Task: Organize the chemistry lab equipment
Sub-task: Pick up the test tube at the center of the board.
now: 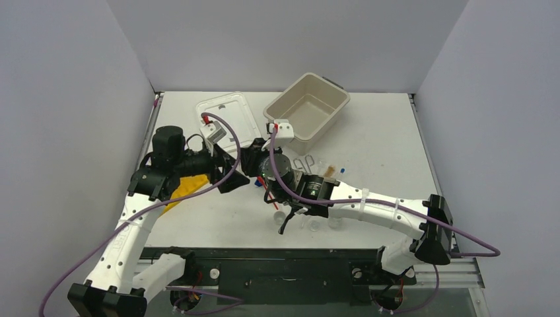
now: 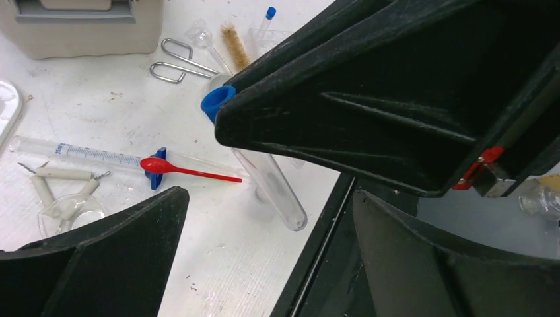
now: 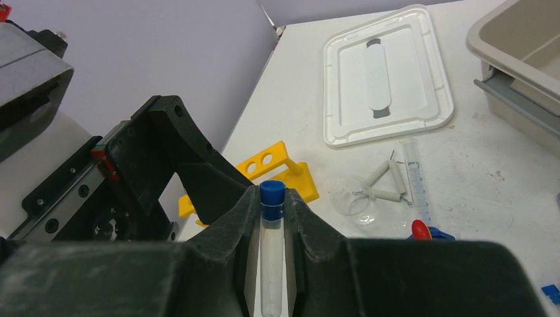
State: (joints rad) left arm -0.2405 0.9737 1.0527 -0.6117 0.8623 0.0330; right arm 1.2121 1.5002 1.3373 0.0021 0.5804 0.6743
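Observer: Hazards from here?

Operator: Handover, mainly. My right pincer [image 3: 272, 211] is clamped on a test tube [image 3: 271, 261], with its blue cap [image 3: 272, 193] poking out past the fingertips. My left pincer [image 1: 238, 172] is spread wide with nothing in it, just beside the right one and mouth toward it. If the left closes off-centre, I judge it could knock the cap loose or lever the glass out of my grip. Too hard a squeeze and the thin wall may crack.

Observer: Anything under the arms?

Operator: Yes. A second clear tube [image 2: 271, 188] lies close to the table's near edge, and a low sweep could roll it off. Red spatula [image 2: 191, 170], graduated cylinder [image 2: 92, 155], tongs [image 2: 178, 66] and brush [image 2: 232, 43] lie loose nearby, all easy to scatter.

Observer: Containers?

Operator: Beige tub [image 1: 284, 91] on the far side is empty. White lid [image 3: 416, 79] lies flat beside it, off. Yellow rack [image 3: 277, 162] sits under my left arm. The holes I can see hold nothing, and the rest is hidden. The held tube looks empty. Glass dish [image 3: 353, 198] has a wire triangle [image 3: 386, 181] with white sleeves lying partly across it. I can make out nothing else in it.
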